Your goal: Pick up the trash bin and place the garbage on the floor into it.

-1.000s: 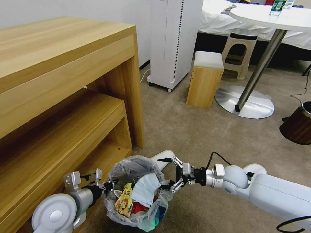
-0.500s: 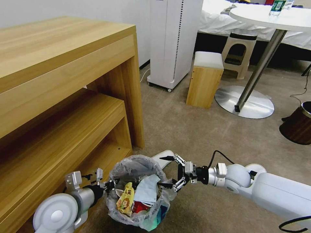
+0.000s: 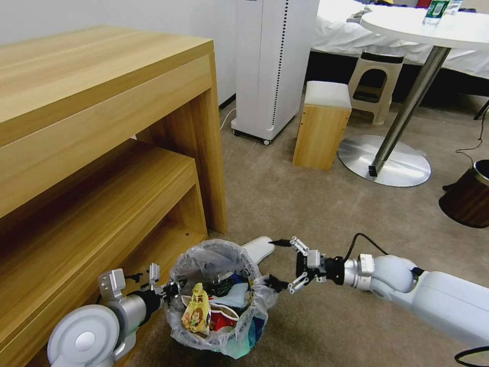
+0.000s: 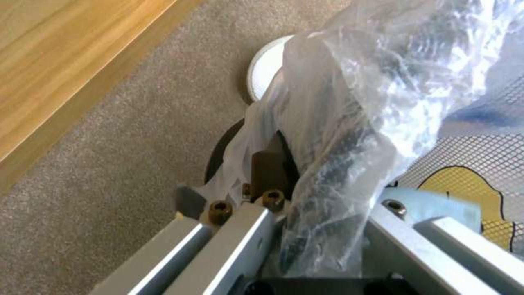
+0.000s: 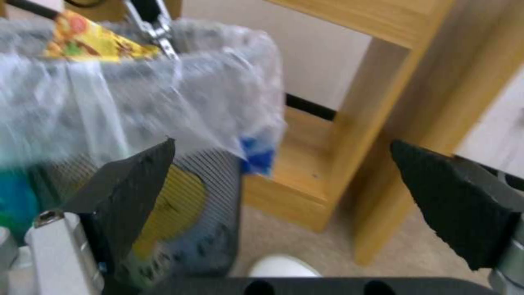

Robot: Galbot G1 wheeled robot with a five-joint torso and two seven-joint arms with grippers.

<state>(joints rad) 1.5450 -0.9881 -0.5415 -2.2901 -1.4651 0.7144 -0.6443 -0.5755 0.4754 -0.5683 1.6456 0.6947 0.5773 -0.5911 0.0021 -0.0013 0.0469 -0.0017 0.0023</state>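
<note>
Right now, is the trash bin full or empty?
Nearly full. The trash bin holds wrappers and paper piled close to its bag-lined rim.

The bin (image 3: 222,298) has dark mesh sides with a blue patch and a yellow cartoon shape, under a crinkled clear bag (image 3: 214,257). Inside show a yellow-orange printed wrapper (image 3: 196,313), a red-and-white bowl (image 3: 222,320) and a pale blue mask (image 3: 237,294). The carpet (image 3: 316,204) is plain beige-tan. A white slipper (image 3: 259,248) lies on it. The tools' pads (image 5: 131,180) are black on silver metal.
</note>
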